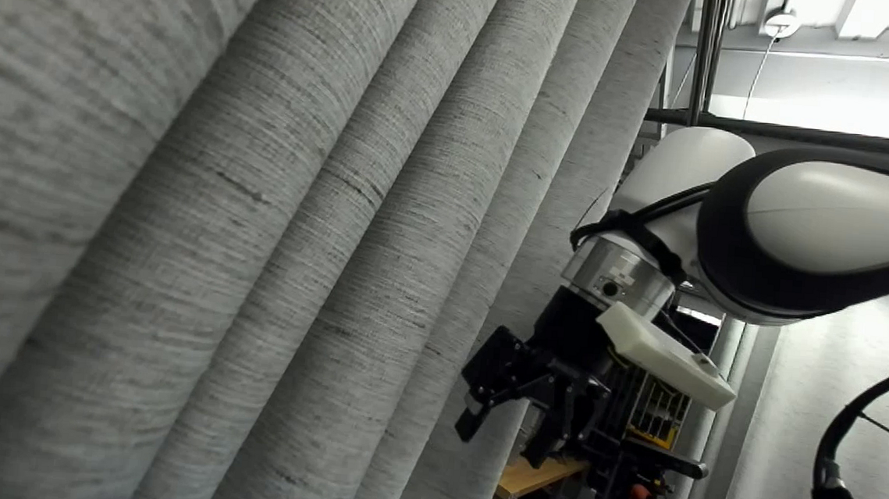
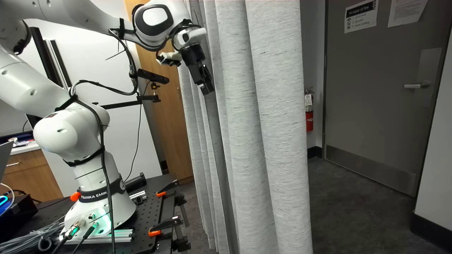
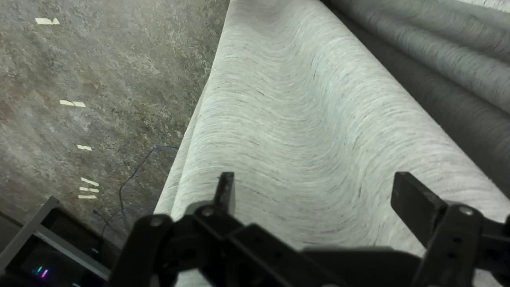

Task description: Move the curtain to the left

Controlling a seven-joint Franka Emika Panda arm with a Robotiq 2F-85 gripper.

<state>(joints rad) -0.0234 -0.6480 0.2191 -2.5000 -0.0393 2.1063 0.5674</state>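
The curtain (image 1: 354, 196) is large, grey and woven, and hangs in deep long folds. It fills much of an exterior view and hangs from top to bottom in an exterior view (image 2: 272, 127). In the wrist view the curtain (image 3: 287, 99) runs down behind the jaws, with darker folds at upper right. My gripper (image 1: 502, 437) is black and points downward close to the curtain. In an exterior view the gripper (image 2: 207, 88) overlaps the folds. In the wrist view the gripper (image 3: 312, 191) has its two fingers wide apart. Fabric shows between them; I cannot tell whether they touch it.
The robot base stands on a black table (image 2: 150, 197) with clamps at its edge. A camera on a bracket (image 2: 152, 76) is near the arm. A door (image 2: 378, 98) and a fire extinguisher (image 2: 309, 114) are beyond the curtain. A cable (image 3: 135, 171) lies on the floor.
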